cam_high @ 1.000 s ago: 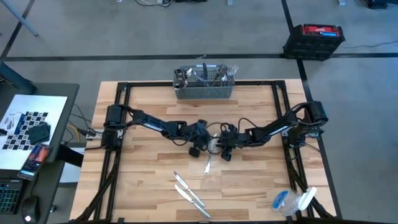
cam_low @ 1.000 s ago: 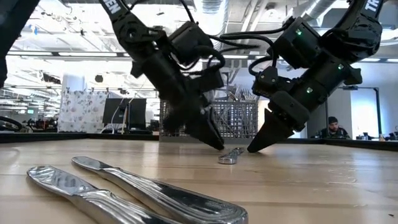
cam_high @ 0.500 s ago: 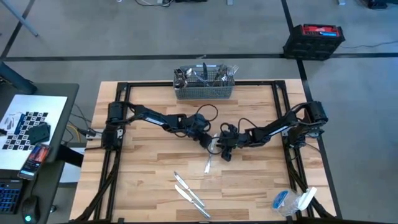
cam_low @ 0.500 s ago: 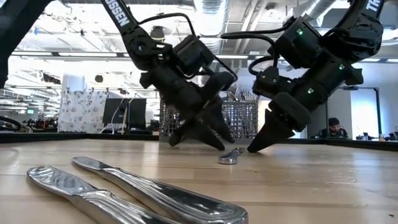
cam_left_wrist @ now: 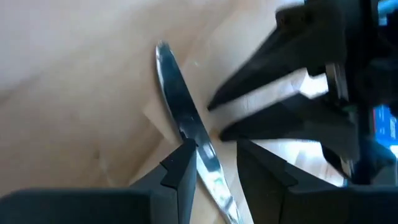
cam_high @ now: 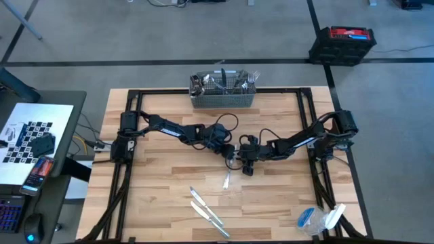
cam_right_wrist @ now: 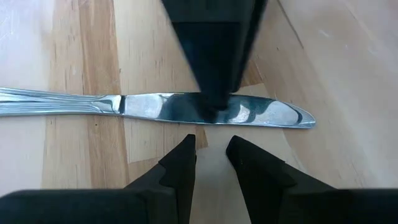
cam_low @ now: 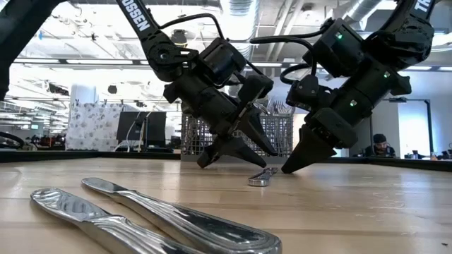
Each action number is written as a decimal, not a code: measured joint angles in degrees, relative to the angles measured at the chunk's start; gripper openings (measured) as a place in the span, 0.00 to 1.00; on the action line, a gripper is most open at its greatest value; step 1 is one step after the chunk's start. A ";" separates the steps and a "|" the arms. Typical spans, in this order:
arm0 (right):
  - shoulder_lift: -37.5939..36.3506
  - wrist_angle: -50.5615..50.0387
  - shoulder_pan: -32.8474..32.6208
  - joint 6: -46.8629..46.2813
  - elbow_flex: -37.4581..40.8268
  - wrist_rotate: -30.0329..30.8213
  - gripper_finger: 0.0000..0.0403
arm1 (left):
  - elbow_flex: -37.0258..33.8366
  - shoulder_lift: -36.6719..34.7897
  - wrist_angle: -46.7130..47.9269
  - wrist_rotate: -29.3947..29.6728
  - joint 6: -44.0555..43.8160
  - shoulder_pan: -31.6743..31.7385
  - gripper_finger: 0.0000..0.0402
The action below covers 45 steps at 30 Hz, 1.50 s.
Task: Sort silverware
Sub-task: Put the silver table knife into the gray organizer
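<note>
One piece of the silverware, a table knife [cam_high: 226, 179], lies flat on the wooden table near its middle. My left gripper [cam_left_wrist: 214, 152] is open and slants down over it, a finger on each side of the knife [cam_left_wrist: 186, 118]. My right gripper [cam_right_wrist: 211, 146] is open with a narrow gap and nothing in it. It hovers just beside the knife's blade [cam_right_wrist: 249, 111], facing the left gripper. In the low view both grippers' tips [cam_low: 236, 156] [cam_low: 286, 169] stand close above the knife [cam_low: 261, 176]. My left gripper comes at the knife slanting down from the table's left. Its fingers stand astride the knife. One dark fingertip [cam_right_wrist: 214, 99] reaches the blade's flat [cam_right_wrist: 233, 115]. I cannot tell whether it touches. The knife lies flat on the table.
A grey wire-mesh basket [cam_high: 222, 102] with more silverware [cam_high: 224, 83] stands at the far edge. Two more knives [cam_high: 205, 207] lie toward the near edge. A clear plastic object [cam_high: 319, 220] sits at the near right corner. Black frame rails [cam_high: 132, 135] run along the table's sides.
My left gripper has rolled about its own axis and sunk a little toward the knife and the right gripper, so that its fingers now stand astride the knife. The knife has stayed where it was.
</note>
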<state>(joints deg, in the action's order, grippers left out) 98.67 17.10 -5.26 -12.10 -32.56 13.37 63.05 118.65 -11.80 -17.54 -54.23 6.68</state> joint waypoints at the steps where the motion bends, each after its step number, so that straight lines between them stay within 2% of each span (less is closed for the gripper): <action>1: 0.00 -0.02 0.00 0.02 0.00 0.00 0.25 | 0.01 0.00 0.92 -0.39 -0.04 -0.06 0.25; 9: 0.00 -0.17 0.02 0.13 0.00 0.00 0.25 | 3.11 0.07 10.59 -0.77 2.37 -0.07 0.25; 13: 0.00 -0.17 0.01 0.21 0.02 0.00 0.25 | 5.37 0.24 13.87 1.38 3.64 -0.23 0.25; 25: 0.03 2.00 0.02 2.30 0.19 0.00 0.25 | 6.54 1.53 12.83 4.57 1.79 -0.04 0.25; 34: 2.13 2.51 0.04 2.07 -0.69 0.12 0.25 | 6.91 5.05 7.72 3.84 -1.37 -0.22 0.25; 45: 4.37 4.07 0.09 2.25 -2.49 0.83 0.25 | 6.64 5.05 6.87 2.99 1.18 -0.31 0.25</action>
<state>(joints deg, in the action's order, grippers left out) 103.04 21.17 -5.17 -9.85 -35.05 14.20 69.69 123.70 -4.92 -14.55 -53.05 6.37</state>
